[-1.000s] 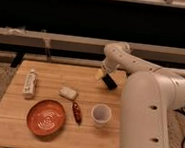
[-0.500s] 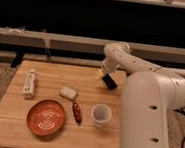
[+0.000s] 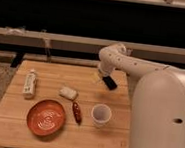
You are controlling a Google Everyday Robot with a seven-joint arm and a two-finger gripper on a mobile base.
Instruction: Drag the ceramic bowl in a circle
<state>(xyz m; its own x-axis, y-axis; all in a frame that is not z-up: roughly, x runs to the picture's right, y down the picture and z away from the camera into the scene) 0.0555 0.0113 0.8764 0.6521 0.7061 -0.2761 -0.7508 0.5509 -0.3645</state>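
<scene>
The ceramic bowl (image 3: 46,116) is a wide, shallow orange-red dish with a pale swirl inside. It sits on the wooden table (image 3: 45,75) at the front left. My gripper (image 3: 108,82) hangs over the table's back right part, far from the bowl and above and behind the white cup (image 3: 101,114). It holds nothing that I can see.
A white bottle (image 3: 30,83) lies at the left. A pale packet (image 3: 68,92) lies mid-table. A dark red item (image 3: 76,112) lies between bowl and cup. A small yellowish piece (image 3: 96,77) is the gripper's own finger. My white arm (image 3: 167,112) fills the right side.
</scene>
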